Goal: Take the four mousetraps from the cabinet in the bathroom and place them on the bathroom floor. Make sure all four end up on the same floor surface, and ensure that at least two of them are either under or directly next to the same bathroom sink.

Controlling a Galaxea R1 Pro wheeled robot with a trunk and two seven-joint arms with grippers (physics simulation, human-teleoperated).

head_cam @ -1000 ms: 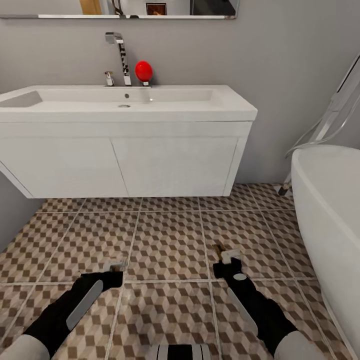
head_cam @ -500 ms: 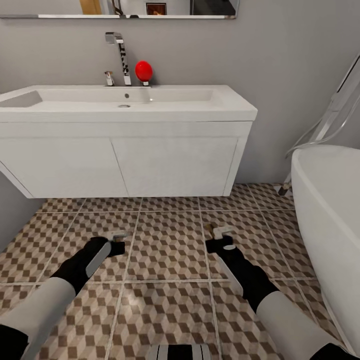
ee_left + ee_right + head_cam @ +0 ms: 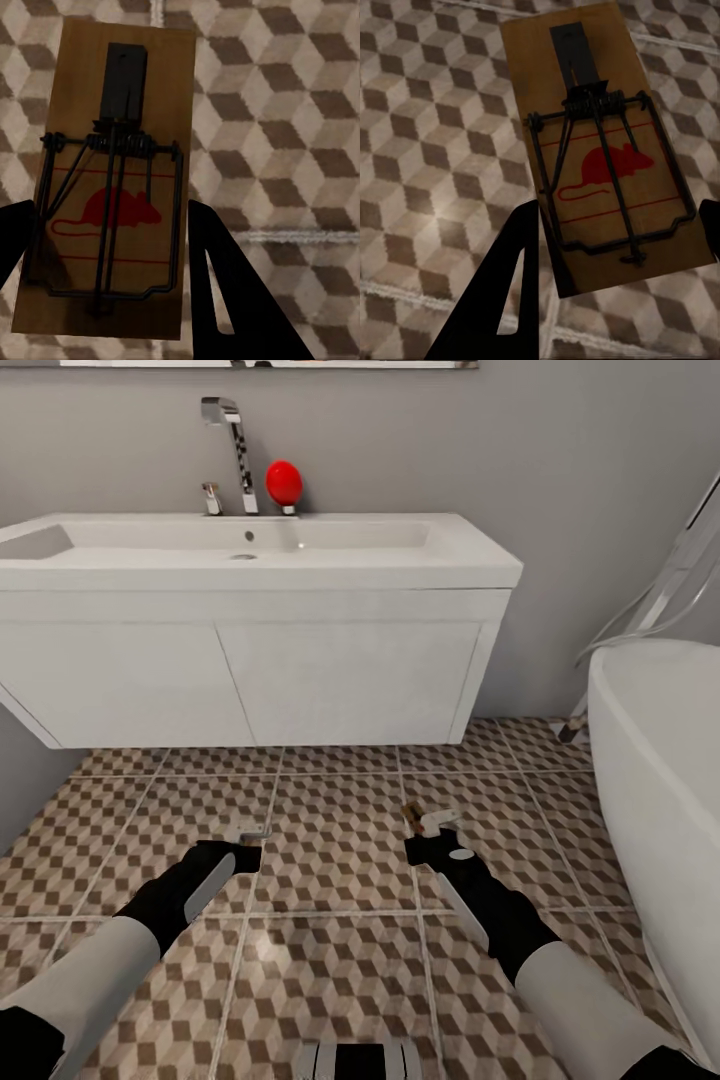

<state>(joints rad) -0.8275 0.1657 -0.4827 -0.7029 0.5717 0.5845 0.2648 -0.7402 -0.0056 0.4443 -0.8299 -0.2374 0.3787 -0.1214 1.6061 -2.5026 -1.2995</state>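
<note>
The fingers (image 3: pixel 225 292) of the left gripper (image 3: pixel 252 833) are clenched on one mousetrap (image 3: pixel 105 180), and the right gripper (image 3: pixel 428 825) likewise grasps a second mousetrap (image 3: pixel 604 142), both held above the bathroom floor (image 3: pixel 340 960). In the head view the white sink (image 3: pixel 250 560) stands at 12 o'clock, the bathtub (image 3: pixel 660 780) at 3 o'clock, the left trap at 8 o'clock and the right trap at 5 o'clock. The placing step appears in hand; the next move probably calls for lowering both traps forward to the tiles beside the sink unit, then releasing.
</note>
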